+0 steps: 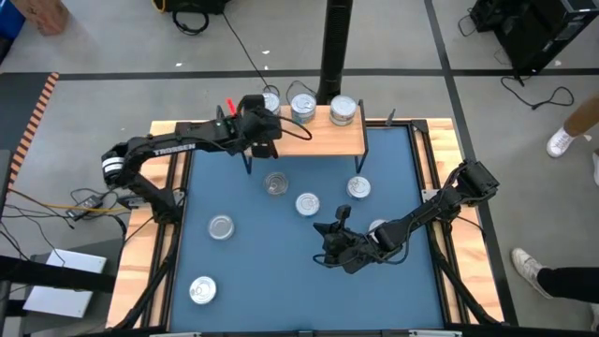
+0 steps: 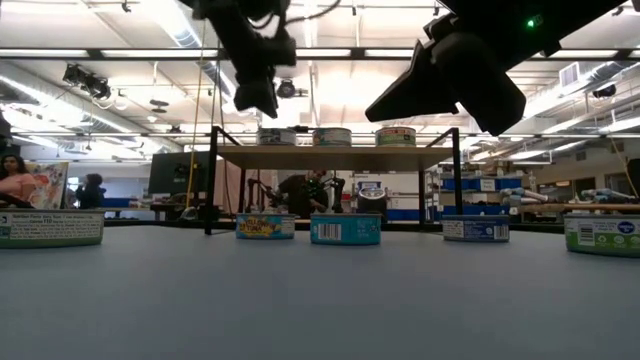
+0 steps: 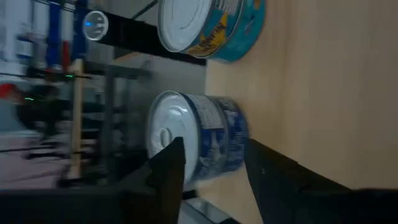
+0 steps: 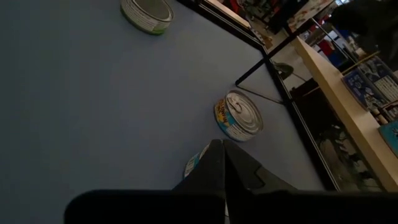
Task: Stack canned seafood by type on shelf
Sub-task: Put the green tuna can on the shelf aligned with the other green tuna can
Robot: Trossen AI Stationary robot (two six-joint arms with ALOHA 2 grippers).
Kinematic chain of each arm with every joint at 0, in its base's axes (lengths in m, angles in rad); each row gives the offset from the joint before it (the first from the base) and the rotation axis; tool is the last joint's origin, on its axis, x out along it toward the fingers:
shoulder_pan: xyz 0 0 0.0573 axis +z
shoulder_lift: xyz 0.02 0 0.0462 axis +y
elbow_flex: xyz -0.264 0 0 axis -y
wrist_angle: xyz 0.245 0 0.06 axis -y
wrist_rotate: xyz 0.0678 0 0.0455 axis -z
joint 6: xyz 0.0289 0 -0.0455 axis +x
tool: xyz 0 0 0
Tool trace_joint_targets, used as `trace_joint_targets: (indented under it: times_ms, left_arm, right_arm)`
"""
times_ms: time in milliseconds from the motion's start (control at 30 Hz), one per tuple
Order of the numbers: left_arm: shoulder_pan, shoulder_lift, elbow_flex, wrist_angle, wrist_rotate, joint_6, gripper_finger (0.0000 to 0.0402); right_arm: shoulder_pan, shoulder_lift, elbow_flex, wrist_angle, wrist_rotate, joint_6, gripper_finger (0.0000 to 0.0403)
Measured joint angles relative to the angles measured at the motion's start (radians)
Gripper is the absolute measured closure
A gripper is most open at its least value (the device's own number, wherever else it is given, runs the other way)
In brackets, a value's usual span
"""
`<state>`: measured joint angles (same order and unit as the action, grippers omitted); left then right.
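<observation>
Left tool reached out level over the shelf, arm stretched in from the table's left edge, fingers part-open and closing short of a blue-labelled tin without clearly touching it. Just beyond that tin, a second tin with a teal and yellow label on the same board. Right tool low over the blue mat, arm bent back toward the right edge, fingers pressed together, holding nothing; loose tins just ahead of it.
</observation>
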<state>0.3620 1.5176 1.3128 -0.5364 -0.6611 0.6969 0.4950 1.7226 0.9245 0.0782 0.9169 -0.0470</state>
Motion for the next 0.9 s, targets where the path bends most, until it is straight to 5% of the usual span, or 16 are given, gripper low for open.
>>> trace_joint_targets:
  times_ms: [433, 533, 900]
  left_arm:
    - [-0.104, -0.100, 0.000, -0.010, 0.438, -0.277, 0.0386]
    - [-0.141, -0.099, -0.002, 0.030, 0.499, -0.329, 0.0395]
    - [-0.265, -0.112, -0.295, 0.570, 0.543, -0.389, 0.0399]
  right_arm:
    - [-0.006, 0.000, 0.000, 0.050, -0.108, 0.006, 0.0403]
    - [-0.006, 0.000, -0.006, 0.064, -0.127, 0.003, 0.0403]
    - [-0.007, 0.001, -0.086, 0.248, -0.189, -0.017, 0.0403]
